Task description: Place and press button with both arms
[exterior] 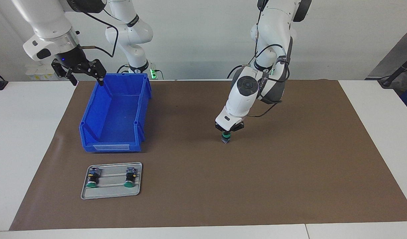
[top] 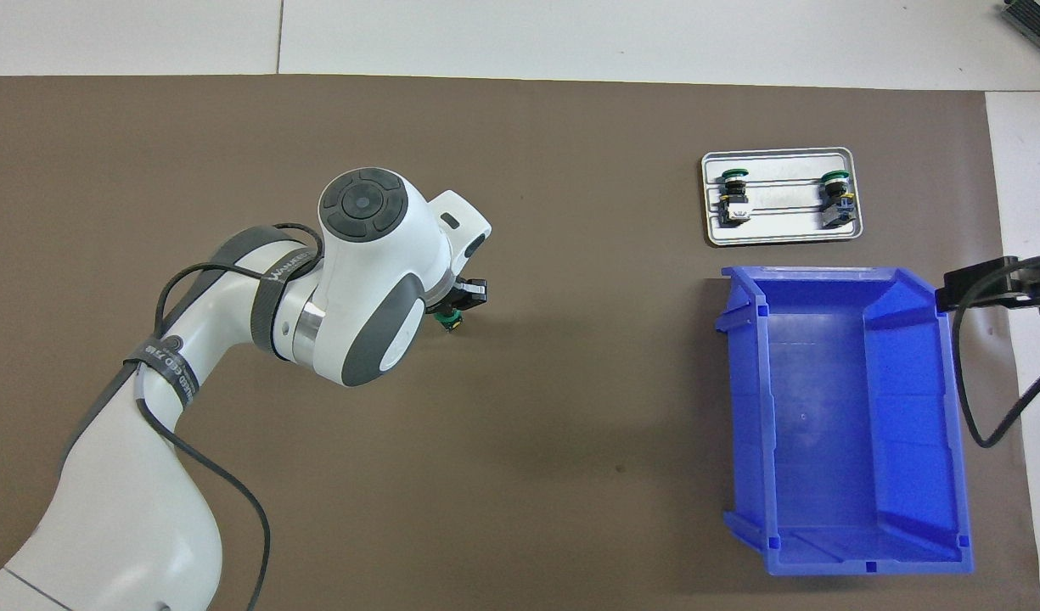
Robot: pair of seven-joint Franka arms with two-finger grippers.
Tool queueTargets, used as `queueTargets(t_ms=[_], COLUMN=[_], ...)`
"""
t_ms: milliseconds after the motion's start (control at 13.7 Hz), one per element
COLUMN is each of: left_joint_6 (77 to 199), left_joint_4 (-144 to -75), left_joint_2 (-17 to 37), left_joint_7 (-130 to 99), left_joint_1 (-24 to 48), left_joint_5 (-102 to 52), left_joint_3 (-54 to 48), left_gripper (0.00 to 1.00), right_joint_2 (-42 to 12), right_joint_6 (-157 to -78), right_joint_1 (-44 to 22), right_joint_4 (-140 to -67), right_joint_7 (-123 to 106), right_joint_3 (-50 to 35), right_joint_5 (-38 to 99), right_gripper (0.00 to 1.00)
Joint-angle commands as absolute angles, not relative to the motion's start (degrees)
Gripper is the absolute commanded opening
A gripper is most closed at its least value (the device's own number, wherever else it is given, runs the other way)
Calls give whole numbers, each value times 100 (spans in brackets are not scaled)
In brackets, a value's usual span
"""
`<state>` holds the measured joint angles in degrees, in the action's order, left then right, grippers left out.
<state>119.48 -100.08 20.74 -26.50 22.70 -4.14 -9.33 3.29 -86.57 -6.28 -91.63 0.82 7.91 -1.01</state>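
- The button [exterior: 226, 137] stands upright on the brown mat [exterior: 289, 166], a little right of centre in the facing view, green cap up and dark body down.
- The left gripper [exterior: 227, 132] is directly on top of it, fingertips drawn together against the green cap; this reads as a press or a placing contact, not a lift.
- The right gripper [exterior: 79, 71] hangs in the upper left of the facing view, over the rim of the blue bin [exterior: 115, 113], its fingers spread apart and holding nothing. That arm waits.
- Two more buttons [exterior: 92, 177] [exterior: 130, 177] lie on their sides on the grey tray [exterior: 111, 192], lower left of the frame, below the bin.
- Handling judgement: the button looks light, rigid and small, with a narrow base, so it likely tips under an off-centre push.
- The smooth domed cap may slip; the squarer body below offers the surer hold.
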Motion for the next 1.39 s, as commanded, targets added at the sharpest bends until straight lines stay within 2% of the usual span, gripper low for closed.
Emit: queueTargets(t_ms=[0, 219, 510, 948, 1094, 1167, 1240, 1312], left_joint_6=[12236, 11446, 10505, 9529, 9178, 8993, 8939, 8930], left_joint_4=[-10364, -9626, -9054, -8973, -8991, -8991, -8974, -8956], left_joint_2=[2118, 2153, 1742, 766, 441, 292, 203, 150], left_joint_7=[-2681, -2689, -2663, -2497, -1998, -1691, -1505, -1416], left_joint_1=[2277, 2241, 1847, 802, 433, 274, 151, 115], left_joint_5=[-431, -431, -431, -308, -167, -115, 34, 253], left_joint_3=[-861, -853, -835, -826, -835, -826, -826, -826], left_gripper=[0, 0, 0, 2, 15, 27, 47, 72], right_joint_2=[457, 457, 457, 457, 457, 457, 457, 457], right_joint_6=[-8613, -8613, -8613, -8613, -8613, -8613, -8613, -8613], right_joint_1=[-615, -615, -615, -615, -615, -615, -615, -615], right_joint_4=[-9290, -9281, -9281, -9281, -9290, -9290, -9281, -9281], right_joint_7=[176, 176, 176, 176, 176, 176, 176, 176], right_joint_3=[782, 782, 782, 782, 782, 782, 782, 782], right_joint_5=[0, 0, 0, 0, 0, 0, 0, 0], right_gripper=[100, 100, 100, 100, 100, 100, 100, 100])
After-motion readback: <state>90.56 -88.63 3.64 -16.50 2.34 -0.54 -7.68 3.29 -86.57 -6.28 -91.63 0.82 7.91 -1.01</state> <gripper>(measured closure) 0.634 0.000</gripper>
